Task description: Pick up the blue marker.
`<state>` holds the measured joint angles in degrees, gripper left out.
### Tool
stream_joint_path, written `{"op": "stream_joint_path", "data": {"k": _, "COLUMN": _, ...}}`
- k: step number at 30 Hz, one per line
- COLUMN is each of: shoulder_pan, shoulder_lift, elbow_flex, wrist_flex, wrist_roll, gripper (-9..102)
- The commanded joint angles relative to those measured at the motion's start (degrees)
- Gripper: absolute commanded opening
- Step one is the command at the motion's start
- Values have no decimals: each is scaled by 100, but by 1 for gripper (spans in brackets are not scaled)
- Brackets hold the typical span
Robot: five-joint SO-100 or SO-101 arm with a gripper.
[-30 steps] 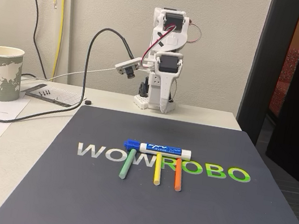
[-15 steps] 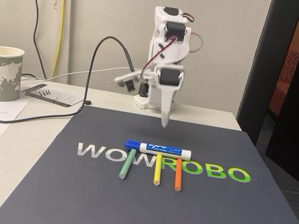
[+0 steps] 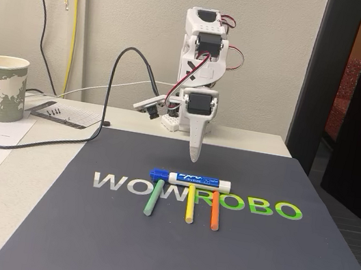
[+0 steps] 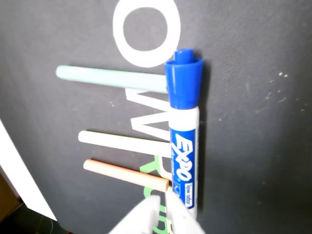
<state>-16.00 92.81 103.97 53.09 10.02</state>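
Fixed view: my end effector (image 3: 193,156) hangs tip-down above the dark mat (image 3: 113,248), behind the blue marker (image 3: 190,179) and clear of it. The fingers look pressed together into one point, so I read it as closed with nothing in it. The marker lies flat on the mat, crosswise to the camera, cap at the left end, resting against the top ends of the green stick (image 3: 152,197), yellow stick (image 3: 190,204) and orange stick (image 3: 215,211). A paper cup (image 3: 1,86) stands on the bench (image 3: 5,189) well off to the left, no concern.

Wrist view: the marker (image 4: 184,141) runs up the frame, cap at the top, Expo label facing me. The end effector (image 4: 165,210) comes in at the bottom edge as a narrow white wedge over the marker's tail end; no gap between the fingers visible. The three sticks (image 4: 122,146) butt up to the marker's left side; its right side is bare mat.

To do this well I'd open wide first, centre over the labelled barrel rather than the tail, straddle it across its width, and descend slowly so the stick-side finger doesn't snag those stick ends.
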Motion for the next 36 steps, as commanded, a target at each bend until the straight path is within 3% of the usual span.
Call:
{"op": "stream_joint_path", "data": {"k": 1, "shoulder_pan": 35, "shoulder_lift": -62, "elbow_flex": -404, "wrist_flex": 114, "wrist_roll": 26, "gripper": 0}}
{"op": "stream_joint_path", "data": {"k": 24, "shoulder_pan": 185, "shoulder_lift": -598, "elbow_flex": -1090, "wrist_flex": 738, "wrist_roll": 255, "gripper": 0}}
{"op": "stream_joint_path", "data": {"k": 36, "shoulder_pan": 211, "shoulder_lift": -879, "elbow_flex": -1582, "wrist_flex": 1503, "wrist_roll": 703, "gripper": 0}}
